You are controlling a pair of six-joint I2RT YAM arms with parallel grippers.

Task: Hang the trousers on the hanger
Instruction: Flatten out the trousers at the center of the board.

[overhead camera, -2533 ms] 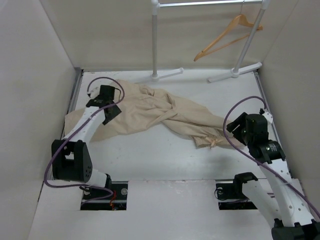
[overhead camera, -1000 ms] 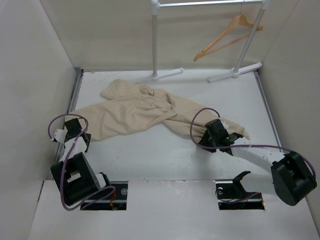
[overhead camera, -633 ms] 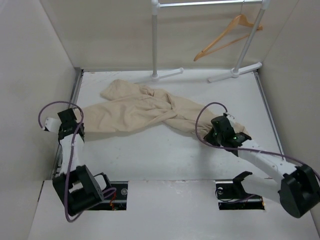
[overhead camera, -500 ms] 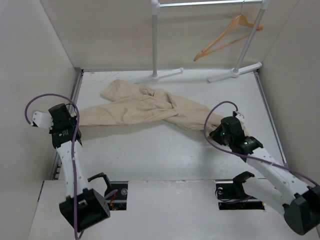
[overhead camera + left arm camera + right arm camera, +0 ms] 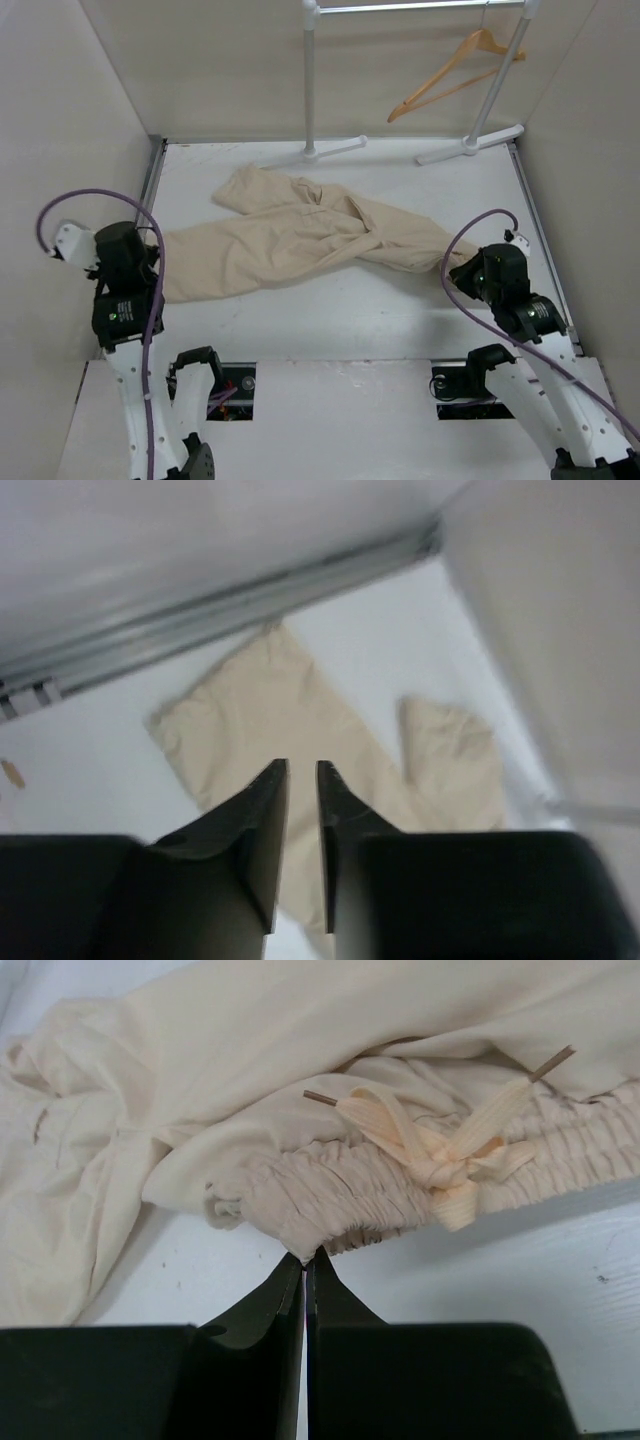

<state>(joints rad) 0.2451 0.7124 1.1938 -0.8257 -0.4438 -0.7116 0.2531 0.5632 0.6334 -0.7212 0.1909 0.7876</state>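
The beige trousers [image 5: 300, 235] lie spread across the table, one leg reaching left and the waist to the right. My right gripper [image 5: 305, 1253] is shut on the gathered waistband edge of the trousers [image 5: 250, 1110], just left of the knotted drawstring [image 5: 440, 1165]; in the top view the right gripper [image 5: 462, 268] sits at the cloth's right end. My left gripper [image 5: 300, 765] hovers above the trouser leg's end [image 5: 270, 720], its jaws a narrow gap apart with nothing between them. The wooden hanger [image 5: 455, 70] hangs tilted on the rack at the back right.
The white clothes rack [image 5: 310, 80] stands at the back, its feet [image 5: 470, 143] on the table's far edge. White walls close in on both sides. A metal rail [image 5: 230, 605] runs along the left wall beside the left arm [image 5: 120, 290].
The right gripper has barely moved, and the waist lies about where it was. The left arm has drawn back toward the near edge, its jaws have partly closed, and the leg end lies nearer.
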